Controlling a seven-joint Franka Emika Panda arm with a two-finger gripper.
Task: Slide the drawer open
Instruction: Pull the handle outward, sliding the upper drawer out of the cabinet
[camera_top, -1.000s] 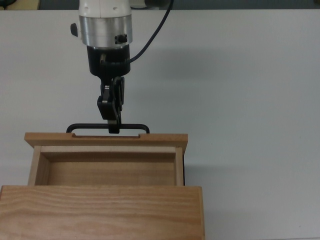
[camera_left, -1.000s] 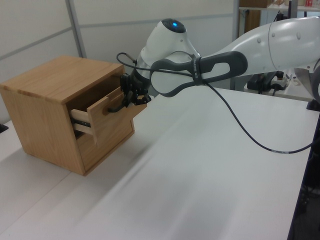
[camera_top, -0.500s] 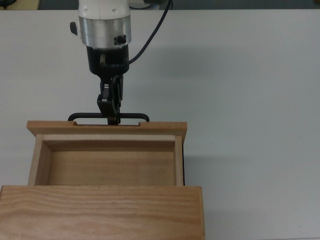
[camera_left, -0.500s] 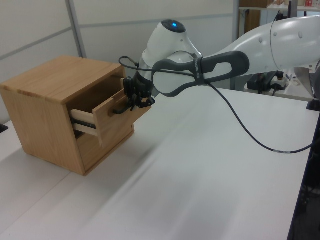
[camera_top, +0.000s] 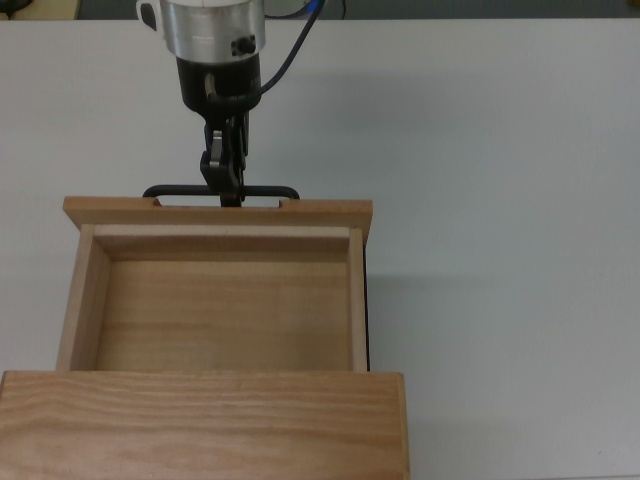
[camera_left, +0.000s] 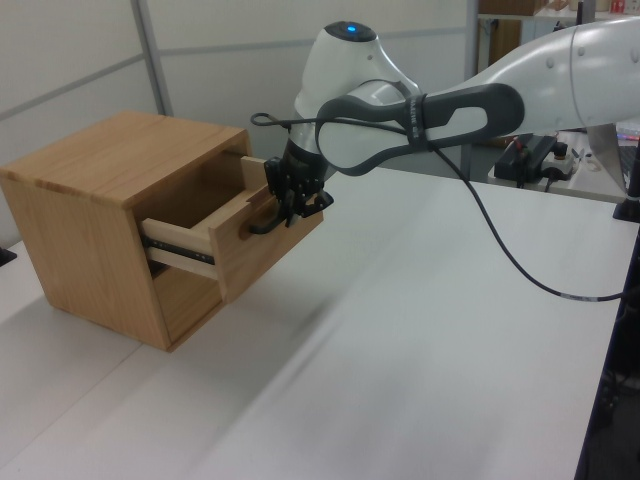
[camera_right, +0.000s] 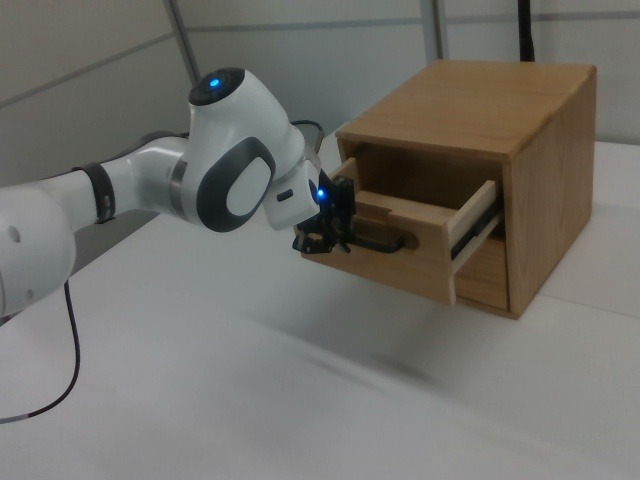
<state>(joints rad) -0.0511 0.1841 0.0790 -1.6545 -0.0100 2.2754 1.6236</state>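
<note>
Top view shows the drawer (camera_top: 215, 300) sticking well out of the cabinet (camera_left: 95, 215) at the table's (camera_top: 500, 200) edge, and I've got the gripper (camera_top: 226, 190) pinched tight on its black handle (camera_top: 221, 190).

Light wood drawer (camera_top: 215, 300), pulled well out

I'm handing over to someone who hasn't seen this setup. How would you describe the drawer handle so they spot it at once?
Find the wooden cabinet on the white table. Its upper drawer is pulled partly out, and the handle sits on the front panel. It is a slim black bar, the only dark part on that panel, and the gripper is closed on its middle.
</note>
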